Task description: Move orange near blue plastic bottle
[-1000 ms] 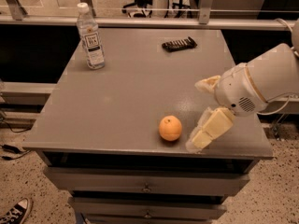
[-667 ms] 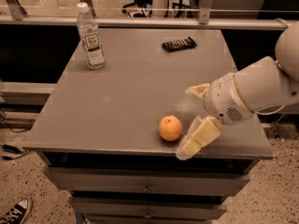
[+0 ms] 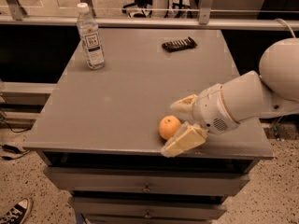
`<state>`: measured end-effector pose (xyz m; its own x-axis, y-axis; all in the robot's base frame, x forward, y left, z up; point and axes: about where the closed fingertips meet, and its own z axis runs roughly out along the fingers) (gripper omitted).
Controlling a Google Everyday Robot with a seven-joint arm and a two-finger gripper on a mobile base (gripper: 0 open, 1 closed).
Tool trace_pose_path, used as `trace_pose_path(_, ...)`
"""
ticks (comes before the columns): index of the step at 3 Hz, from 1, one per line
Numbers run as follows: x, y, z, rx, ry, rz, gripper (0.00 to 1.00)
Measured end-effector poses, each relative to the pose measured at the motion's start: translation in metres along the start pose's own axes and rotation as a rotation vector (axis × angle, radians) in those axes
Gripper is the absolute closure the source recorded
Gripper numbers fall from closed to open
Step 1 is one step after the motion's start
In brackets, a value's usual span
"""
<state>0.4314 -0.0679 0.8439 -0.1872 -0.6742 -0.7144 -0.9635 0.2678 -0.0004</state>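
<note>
The orange [image 3: 169, 127] lies near the front edge of the grey table [image 3: 126, 97], right of centre. My gripper [image 3: 179, 126] comes in from the right, open, with one cream finger behind the orange and the other in front of it, so the fruit sits between them. I cannot tell if either finger touches it. The blue plastic bottle [image 3: 91, 37], clear with a white cap and white label, stands upright at the table's far left corner, far from the orange.
A flat black ridged object [image 3: 179, 44] lies near the back of the table, right of centre. Drawers [image 3: 145, 186] sit below the front edge. A rail runs behind the table. A shoe [image 3: 14, 213] is on the floor at lower left.
My gripper has moved left toward the orange, so its fingers now straddle the fruit. The orange and the bottle have not moved.
</note>
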Motion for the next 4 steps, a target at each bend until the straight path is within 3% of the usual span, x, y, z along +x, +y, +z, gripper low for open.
trace_pose_path(1, -0.001, 0.000, 0.002, 0.004, -0.002, 0.006, 0.47)
trace_pose_path(2, -0.003, -0.013, -0.009, 0.035, 0.007, 0.016, 0.78)
trace_pose_path(3, -0.009, -0.034, -0.031, 0.087, 0.008, 0.010, 1.00)
trace_pose_path(4, -0.009, -0.033, -0.031, 0.087, 0.008, 0.010, 1.00)
